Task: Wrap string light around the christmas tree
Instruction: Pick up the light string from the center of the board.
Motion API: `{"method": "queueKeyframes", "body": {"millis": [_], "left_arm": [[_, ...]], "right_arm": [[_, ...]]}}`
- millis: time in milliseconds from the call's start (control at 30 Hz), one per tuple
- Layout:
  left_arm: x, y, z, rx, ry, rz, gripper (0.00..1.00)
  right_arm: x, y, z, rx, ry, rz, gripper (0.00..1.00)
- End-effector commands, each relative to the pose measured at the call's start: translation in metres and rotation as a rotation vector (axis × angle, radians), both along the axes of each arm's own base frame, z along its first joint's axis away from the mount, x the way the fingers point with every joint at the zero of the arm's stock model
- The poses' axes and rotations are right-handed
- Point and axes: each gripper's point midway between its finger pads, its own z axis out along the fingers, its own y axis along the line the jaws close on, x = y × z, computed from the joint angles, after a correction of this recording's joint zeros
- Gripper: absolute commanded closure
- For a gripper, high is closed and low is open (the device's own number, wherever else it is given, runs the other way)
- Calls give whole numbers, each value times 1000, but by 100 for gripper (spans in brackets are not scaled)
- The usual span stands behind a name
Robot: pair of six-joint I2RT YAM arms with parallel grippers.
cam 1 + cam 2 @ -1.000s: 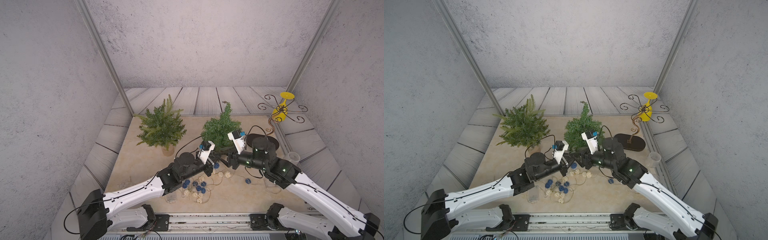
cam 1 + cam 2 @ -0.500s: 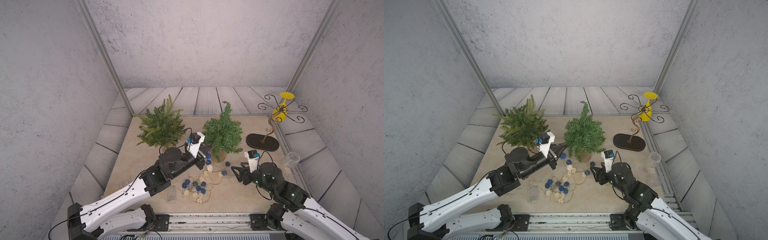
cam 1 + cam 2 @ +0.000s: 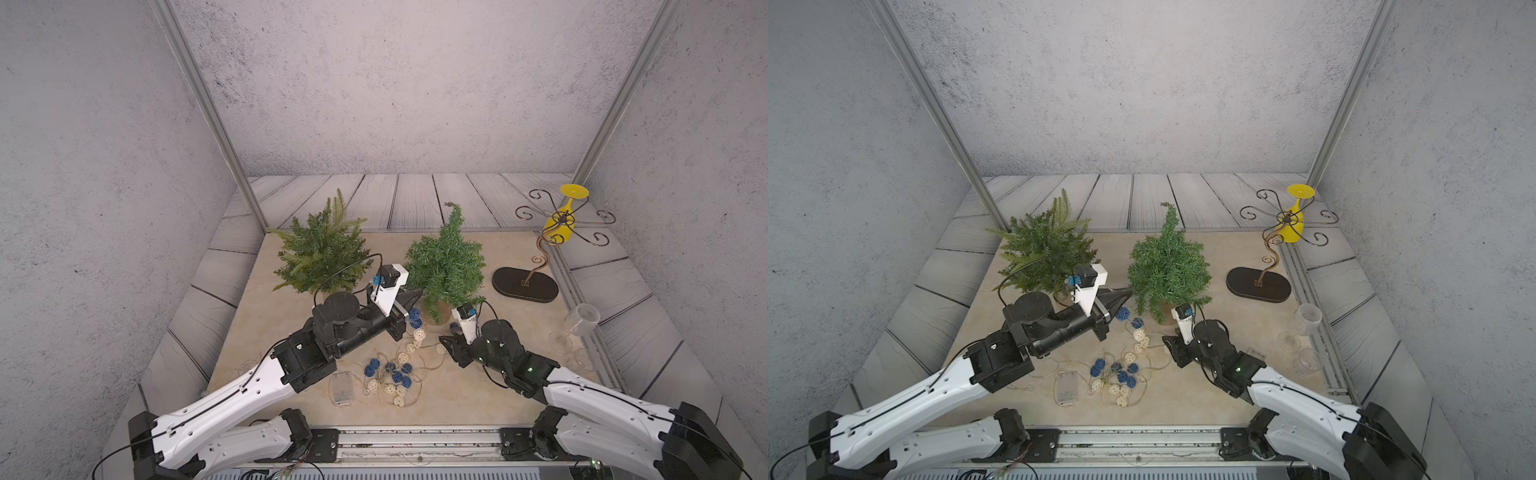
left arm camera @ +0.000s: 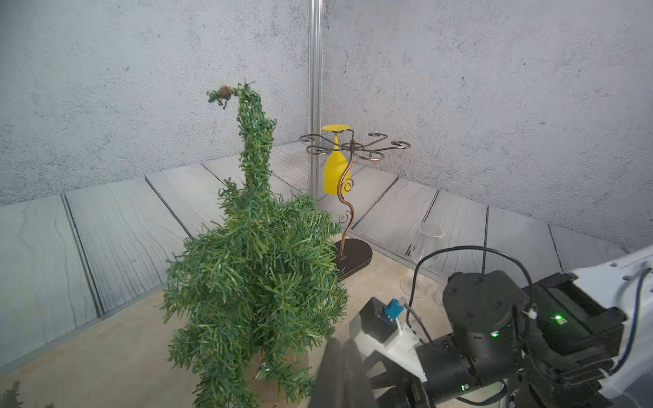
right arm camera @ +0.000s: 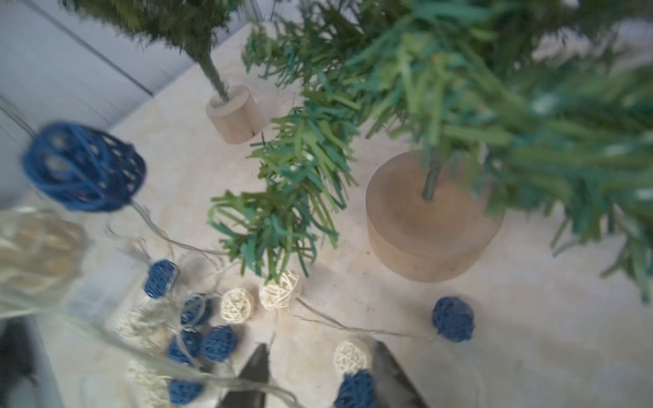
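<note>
— What sits in what?
— The christmas tree [image 3: 446, 266] stands in a round wooden base [image 5: 424, 226], and the bushier tree [image 3: 322, 257] stands in a smaller wooden base [image 5: 235, 114]. A yellow glass [image 3: 559, 224] hangs upside down in the wire rack [image 3: 525, 286]. A clear glass [image 3: 582, 320] stands upright at the mat's right edge.
— And the string light?
— The string light [image 3: 392, 376] is mostly a heap of blue and cream balls on the mat in front of the christmas tree, none wound on yet. Its clear battery case [image 3: 341, 386] lies beside the heap. The left gripper [image 3: 415, 296] is pinched tight on one strand, and a blue ball [image 3: 414, 316] dangles just under its tip, near the lowest branches.
— The right gripper?
— The right gripper [image 5: 319, 344] is low over the mat with its fingers apart, a cream ball [image 5: 351, 356] between them, unclamped.
— The room?
— A beige stone-look mat [image 3: 457, 399], a grey plank surround [image 3: 415, 203], rough grey walls [image 3: 374, 83] and metal corner posts [image 3: 202, 95]
</note>
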Motion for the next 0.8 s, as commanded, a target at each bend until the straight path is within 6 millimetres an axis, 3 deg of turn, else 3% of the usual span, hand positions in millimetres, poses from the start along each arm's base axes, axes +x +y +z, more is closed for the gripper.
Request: {"method": "queueKeyframes", "body": {"millis": [0,133,333,533,767], "left_arm": [[-4,9,13,-13,-27,3,100],[4,17,15,5,-45,63,100],[12,15,36,8,-79,82,100],[26,21,62,-33,-94,76,100],[37,9,84,-57,-106,16,100]], "right_arm": [[9,13,32,66,-102,26,86],[-3,-4,54,101,-141,3,99],[-13,-29,119,83,-225,-38,100],[3,-33,167,58,-286,-102,100],[28,-50,190,65,-340,-238,100]]}}
